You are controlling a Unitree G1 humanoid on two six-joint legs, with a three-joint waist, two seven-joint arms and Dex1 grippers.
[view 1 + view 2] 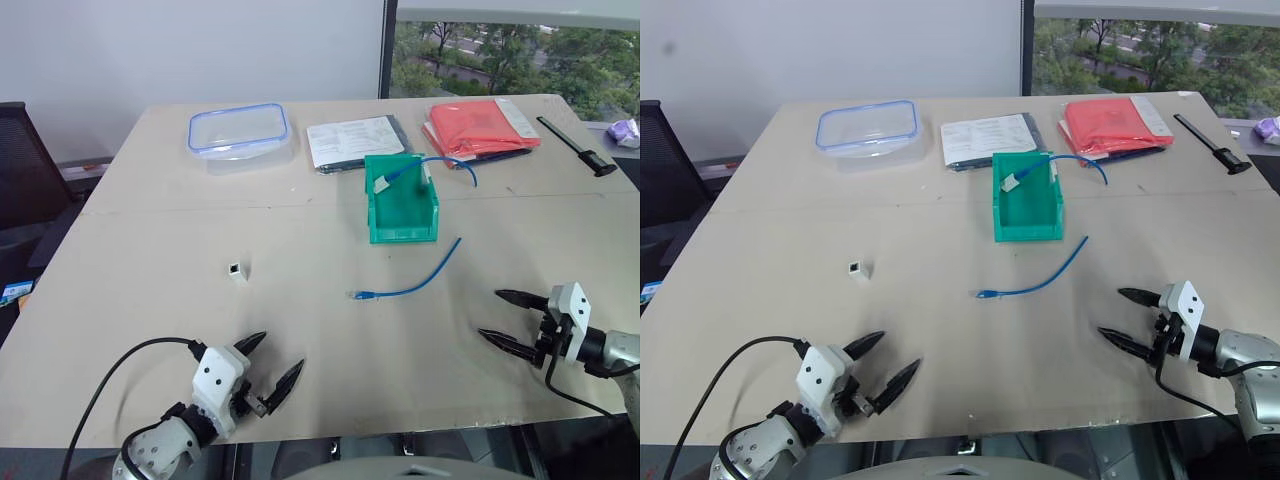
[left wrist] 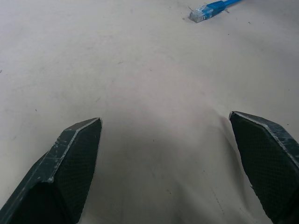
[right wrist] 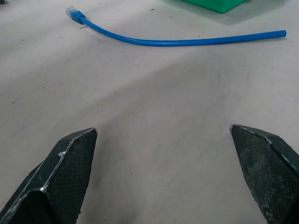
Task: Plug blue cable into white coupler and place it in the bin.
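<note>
Both arms hang low and apart; the left pincer (image 1: pixel 272 362) and right pincer (image 1: pixel 500 316) gape wide, empty.

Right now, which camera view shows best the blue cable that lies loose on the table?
The right wrist view: the blue cable runs there end to end, its plug clear. The eye views show it whole but small, in front of the bin. The left wrist view catches its plug end.
</note>
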